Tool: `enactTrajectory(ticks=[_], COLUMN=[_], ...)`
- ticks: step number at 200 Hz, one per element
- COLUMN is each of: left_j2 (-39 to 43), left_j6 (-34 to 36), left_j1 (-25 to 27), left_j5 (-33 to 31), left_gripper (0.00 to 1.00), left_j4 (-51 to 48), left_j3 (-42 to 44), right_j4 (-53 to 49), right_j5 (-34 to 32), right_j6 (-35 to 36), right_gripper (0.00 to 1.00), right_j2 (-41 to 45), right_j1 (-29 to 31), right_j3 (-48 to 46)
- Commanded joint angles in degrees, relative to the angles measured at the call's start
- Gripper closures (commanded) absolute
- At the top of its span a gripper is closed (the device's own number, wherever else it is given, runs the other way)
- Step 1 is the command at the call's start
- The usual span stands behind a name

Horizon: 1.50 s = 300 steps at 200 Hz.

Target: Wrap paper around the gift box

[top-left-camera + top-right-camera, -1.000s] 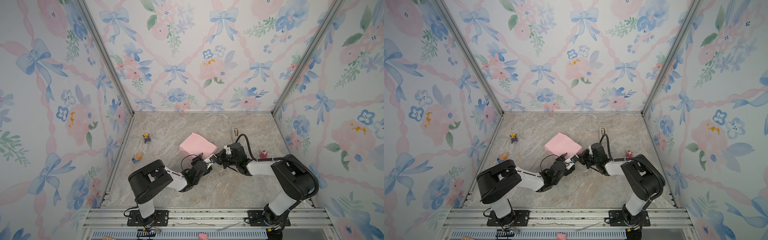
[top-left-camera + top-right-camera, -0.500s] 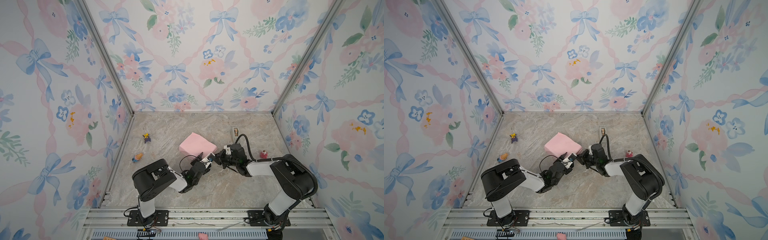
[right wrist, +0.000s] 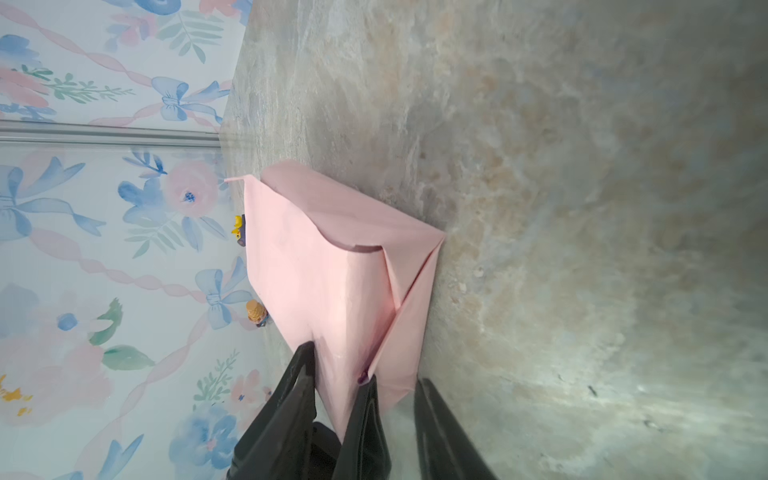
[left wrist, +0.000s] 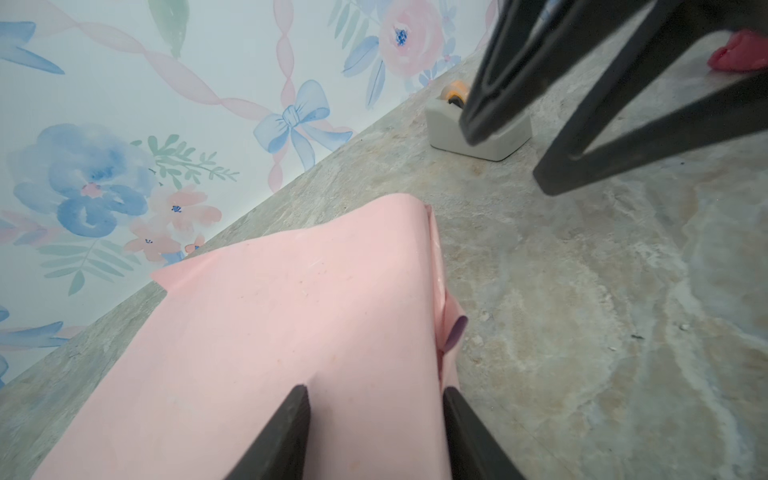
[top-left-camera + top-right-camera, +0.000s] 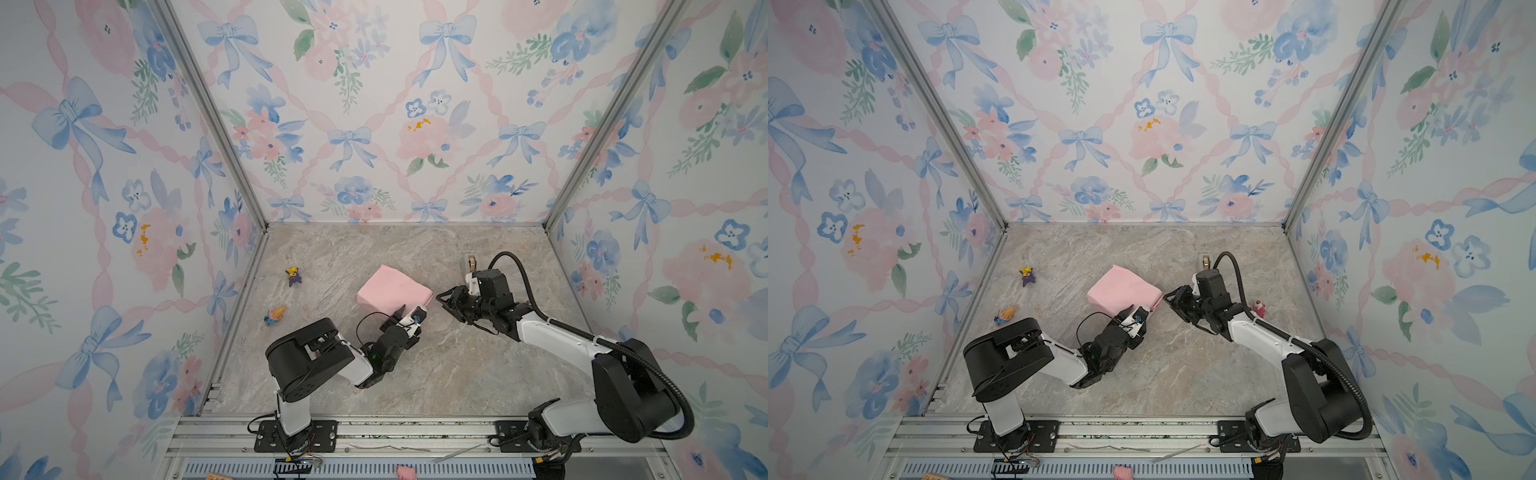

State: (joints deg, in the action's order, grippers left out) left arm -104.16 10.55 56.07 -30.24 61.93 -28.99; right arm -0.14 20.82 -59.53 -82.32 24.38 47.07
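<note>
Grey-beige marbled tabletop [image 5: 415,374], floral bow wallpaper [image 5: 374,124] on three walls. Paper [image 5: 392,291] pink side out, folded into boxy bundle mid-table; gift box itself unseen. Left gripper [image 5: 411,311] jaws half apart astride bundle's near corner, grip unclear. Right gripper [image 5: 440,302] spread, empty, just beside bundle. Tape dispenser [image 4: 478,133] toward back wall; toy figures [image 5: 294,276] at left.

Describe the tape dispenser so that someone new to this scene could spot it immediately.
On the marble tabletop, look toward the back right, just beyond the wrist of the right arm. The tape dispenser stands there: a pale grey block, unlike the bright toy figures nearby.
</note>
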Motion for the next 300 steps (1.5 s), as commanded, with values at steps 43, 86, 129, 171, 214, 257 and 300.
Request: enactTrajectory(ticks=[43, 86, 129, 171, 214, 257, 300], left_j2=[-6.58, -6.58, -7.14, -7.56, -7.43, -7.59, -7.82], left_j6=[-8.28, -7.34, -3.97, -3.87, -2.90, -3.44, -3.34], left_j1=[0.00, 0.00, -0.09, -0.13, -0.16, -0.18, -0.13], left_j5=[5.98, 6.02, 6.74, 8.05, 8.92, 9.17, 9.71], left_gripper=[0.50, 0.50, 0.51, 0.51, 0.51, 0.52, 0.52], left_j4=[-17.89, -17.97, -17.98, -17.92, -17.90, -17.90, -17.90], left_j3=[4.13, 4.20, 4.30, 4.38, 4.42, 4.38, 4.03], right_j4=[-18.50, -22.11, -22.80, -24.67, -23.70, -11.29, -4.43], right_j5=[4.14, 6.28, 7.66, 6.98, 5.05, 4.94, 3.73], right_j6=[20.22, 24.65, 25.58, 26.37, 25.51, 12.82, 7.59], right_gripper=[0.40, 0.43, 0.50, 0.52, 0.50, 0.60, 0.73], right_j2=[-16.02, -24.83, -25.08, -20.52, -13.88, -5.66, -10.67], right_j1=[-0.69, -1.20, -1.51, -1.81, -2.88, -2.00, 3.11], right_j3=[18.03, 28.18, 26.05, 21.06, 15.21, 3.79, 4.31])
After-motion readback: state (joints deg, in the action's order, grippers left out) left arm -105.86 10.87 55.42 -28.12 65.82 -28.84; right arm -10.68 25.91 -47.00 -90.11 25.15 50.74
